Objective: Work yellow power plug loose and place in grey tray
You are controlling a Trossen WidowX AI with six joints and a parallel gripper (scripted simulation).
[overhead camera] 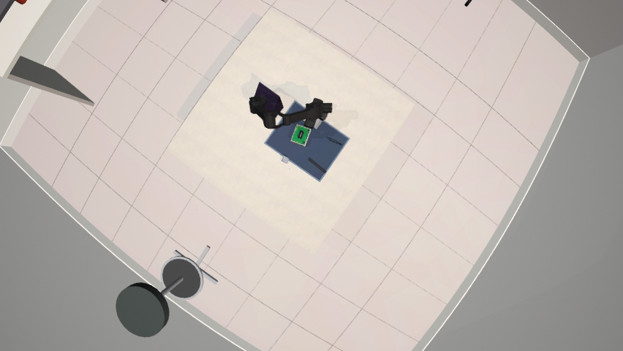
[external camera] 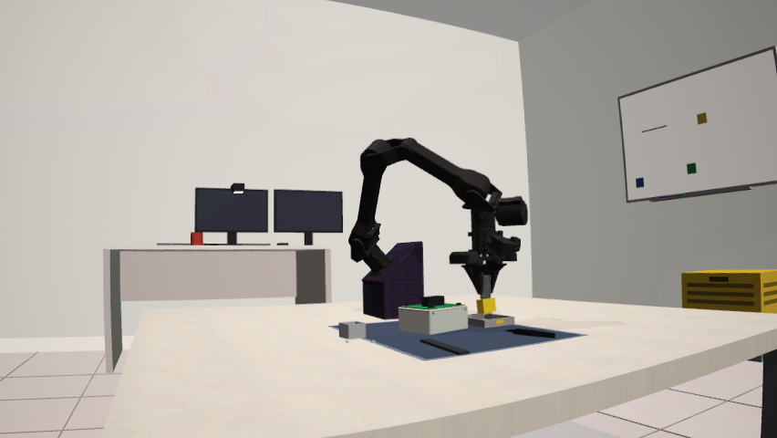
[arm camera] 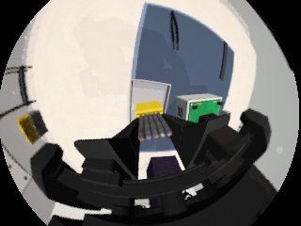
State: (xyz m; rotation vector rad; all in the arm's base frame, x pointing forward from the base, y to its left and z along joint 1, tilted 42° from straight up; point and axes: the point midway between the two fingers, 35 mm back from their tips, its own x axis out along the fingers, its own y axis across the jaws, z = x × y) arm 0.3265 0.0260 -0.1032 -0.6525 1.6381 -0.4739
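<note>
My gripper [external camera: 485,294] [arm camera: 150,119] is shut on the yellow power plug [external camera: 485,306] [arm camera: 149,108], with grey wires running up between the fingers. The plug hangs slightly tilted, very low over the grey tray [external camera: 479,321] [arm camera: 150,92]. Whether its underside touches the tray floor cannot be told. The tray is mostly hidden under the arm in the overhead view. The green circuit board [overhead camera: 295,134] [external camera: 416,307] [arm camera: 197,111] lies on a pale box beside the tray. Its black socket [overhead camera: 300,134] [external camera: 433,300] holds no plug.
A blue mat [overhead camera: 333,156] [external camera: 380,338] lies under the box. Black tweezers [overhead camera: 334,140] [external camera: 533,332] and a dark bar [overhead camera: 316,164] [external camera: 442,346] lie on it. A small grey block [overhead camera: 284,159] [external camera: 352,329] sits at its edge. The purple arm stand [external camera: 405,280] is behind.
</note>
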